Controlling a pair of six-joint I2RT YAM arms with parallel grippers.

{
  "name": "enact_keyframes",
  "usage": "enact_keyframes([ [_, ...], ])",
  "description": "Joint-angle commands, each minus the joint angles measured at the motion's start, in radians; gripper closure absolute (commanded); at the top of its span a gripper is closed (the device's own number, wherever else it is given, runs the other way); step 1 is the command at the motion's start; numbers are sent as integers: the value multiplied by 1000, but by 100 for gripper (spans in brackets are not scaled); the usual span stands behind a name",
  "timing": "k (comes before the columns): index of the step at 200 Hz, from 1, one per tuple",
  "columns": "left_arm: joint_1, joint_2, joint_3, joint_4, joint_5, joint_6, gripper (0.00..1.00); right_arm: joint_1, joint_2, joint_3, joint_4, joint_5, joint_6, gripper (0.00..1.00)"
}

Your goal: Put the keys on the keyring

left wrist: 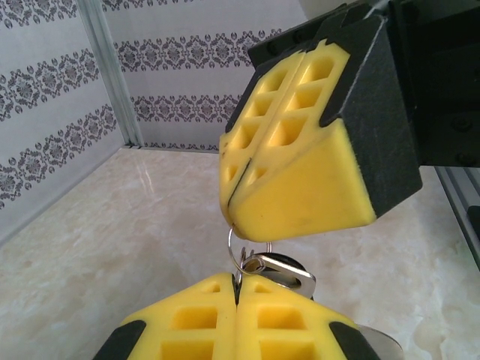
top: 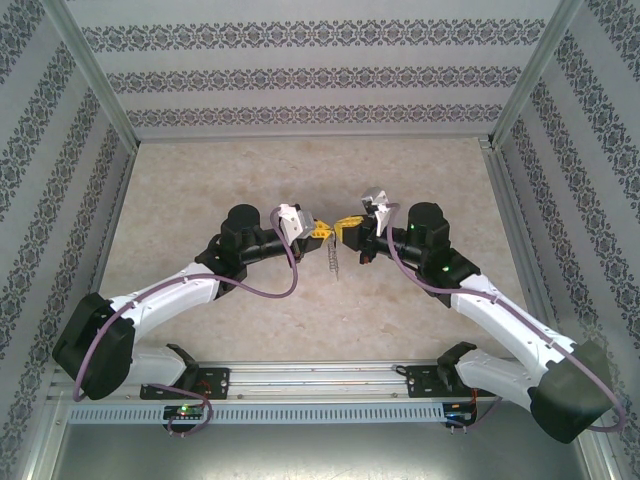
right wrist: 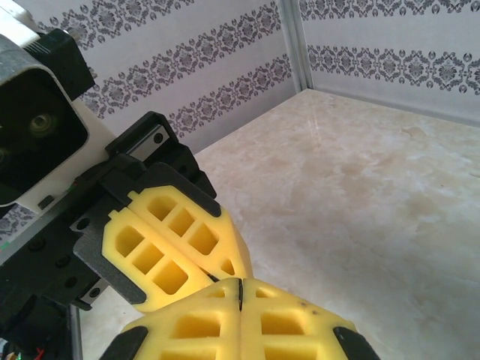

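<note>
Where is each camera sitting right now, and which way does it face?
Top external: fixed above and behind the bases, looking down on the table; both arms show, left gripper and right gripper tip to tip.
Left wrist: on the left arm, looking over its own fingers at the right gripper; the keyring sits between them.
Right wrist: on the right arm, looking over its own fingers at the left gripper.
Shared: each wrist view shows the other arm's shut gripper; the top view has both.
</note>
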Motion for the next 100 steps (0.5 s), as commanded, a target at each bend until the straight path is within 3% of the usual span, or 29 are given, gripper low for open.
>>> enact_keyframes([
  [1,-16,-22,35,16,12,19,100,-10,10,4,3,19,-24,100],
  [100,-18,-27,27,53,-8,7,100,-66,-6,-41,13,-4,-4,100],
])
